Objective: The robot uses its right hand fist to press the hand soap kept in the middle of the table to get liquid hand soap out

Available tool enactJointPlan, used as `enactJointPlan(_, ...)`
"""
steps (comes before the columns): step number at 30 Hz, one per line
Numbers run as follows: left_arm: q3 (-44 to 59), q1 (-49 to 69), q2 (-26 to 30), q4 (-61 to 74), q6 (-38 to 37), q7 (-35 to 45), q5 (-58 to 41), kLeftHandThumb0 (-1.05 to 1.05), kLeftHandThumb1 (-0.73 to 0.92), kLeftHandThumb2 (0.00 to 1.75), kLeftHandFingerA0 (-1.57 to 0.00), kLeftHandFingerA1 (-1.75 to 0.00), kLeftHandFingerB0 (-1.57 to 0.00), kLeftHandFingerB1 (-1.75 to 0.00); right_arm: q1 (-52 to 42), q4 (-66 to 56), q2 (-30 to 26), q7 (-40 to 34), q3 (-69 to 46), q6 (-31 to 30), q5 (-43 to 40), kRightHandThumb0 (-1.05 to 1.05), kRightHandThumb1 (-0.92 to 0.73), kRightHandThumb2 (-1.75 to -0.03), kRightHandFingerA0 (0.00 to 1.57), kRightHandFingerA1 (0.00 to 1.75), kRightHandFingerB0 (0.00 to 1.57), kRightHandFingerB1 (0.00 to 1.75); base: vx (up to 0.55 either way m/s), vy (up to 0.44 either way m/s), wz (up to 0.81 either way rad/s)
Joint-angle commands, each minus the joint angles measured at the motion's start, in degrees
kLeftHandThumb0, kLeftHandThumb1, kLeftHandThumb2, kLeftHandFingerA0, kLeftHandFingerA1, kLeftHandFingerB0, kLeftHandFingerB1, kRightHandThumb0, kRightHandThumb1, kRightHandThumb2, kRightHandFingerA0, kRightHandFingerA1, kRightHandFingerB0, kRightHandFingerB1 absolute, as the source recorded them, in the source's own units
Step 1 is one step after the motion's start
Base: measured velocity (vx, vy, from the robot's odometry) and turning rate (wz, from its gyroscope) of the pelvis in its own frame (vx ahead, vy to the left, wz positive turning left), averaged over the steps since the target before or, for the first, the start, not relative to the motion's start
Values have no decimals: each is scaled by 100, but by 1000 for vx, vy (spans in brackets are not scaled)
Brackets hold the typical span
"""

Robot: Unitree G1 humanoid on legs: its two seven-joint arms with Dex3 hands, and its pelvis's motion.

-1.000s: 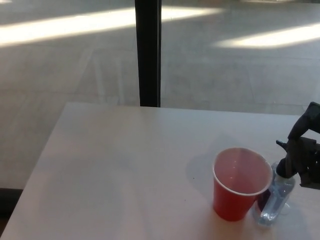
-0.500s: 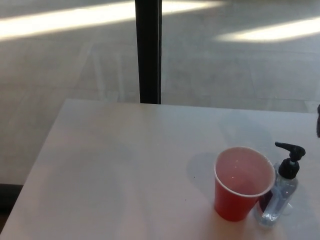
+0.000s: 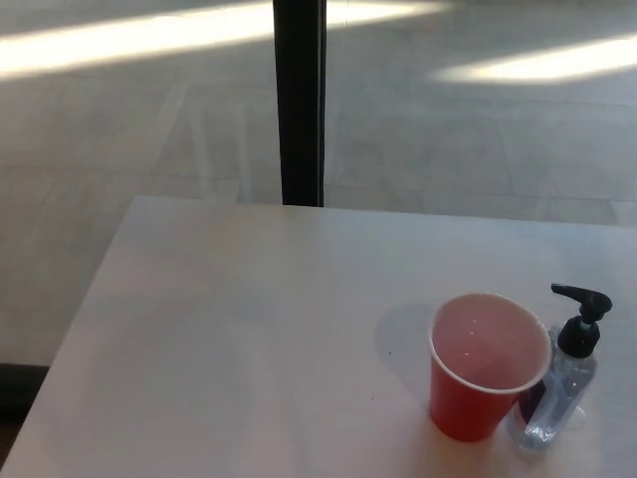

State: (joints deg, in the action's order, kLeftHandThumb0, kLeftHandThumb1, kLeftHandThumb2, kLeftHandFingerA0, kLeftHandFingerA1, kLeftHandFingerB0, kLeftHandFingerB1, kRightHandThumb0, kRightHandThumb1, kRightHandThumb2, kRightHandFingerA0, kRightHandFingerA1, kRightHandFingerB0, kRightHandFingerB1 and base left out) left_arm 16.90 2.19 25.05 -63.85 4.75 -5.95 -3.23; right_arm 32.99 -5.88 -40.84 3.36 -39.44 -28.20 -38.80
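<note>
A clear hand soap bottle (image 3: 557, 393) with a black pump head (image 3: 580, 317) stands upright near the table's right front part. Its spout points left, over the rim of a red plastic cup (image 3: 485, 368) that stands right beside it, touching or nearly touching. The cup looks empty inside. Neither of my hands shows in the head view.
The pale table (image 3: 249, 339) stretches left and back from the cup. A black vertical post (image 3: 299, 100) rises behind the table's far edge, with grey floor and bright light strips beyond.
My right hand, which sat on the pump head a second ago, has pulled away to the right and out of view. The bottle and cup stay put.
</note>
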Motion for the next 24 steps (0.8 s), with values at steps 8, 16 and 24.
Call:
enactJointPlan(8,64,-18,168,45,43,-101,-13,-28,53,93,-67,-85,-48,-75,-2027,1932,-235,-838,-1799,1307,1527,-28,-59,-101,121,133,73,82,0,0,0)
enactJointPlan(16,71,-103,176,-20,9,-111,-10,-25,48,100,-72,-87,-50,-76,-2986,2952,928,-1625,-2408,1820,1391,-28,-73,-62,91,112,50,50,-9,-2,1)
enactJointPlan(24,87,-144,184,-17,0,-133,-5,-26,49,98,-76,-89,-57,-79,-3145,4118,1583,-2218,-2410,1834,1361,-15,-74,-71,86,103,44,57,0,0,0)
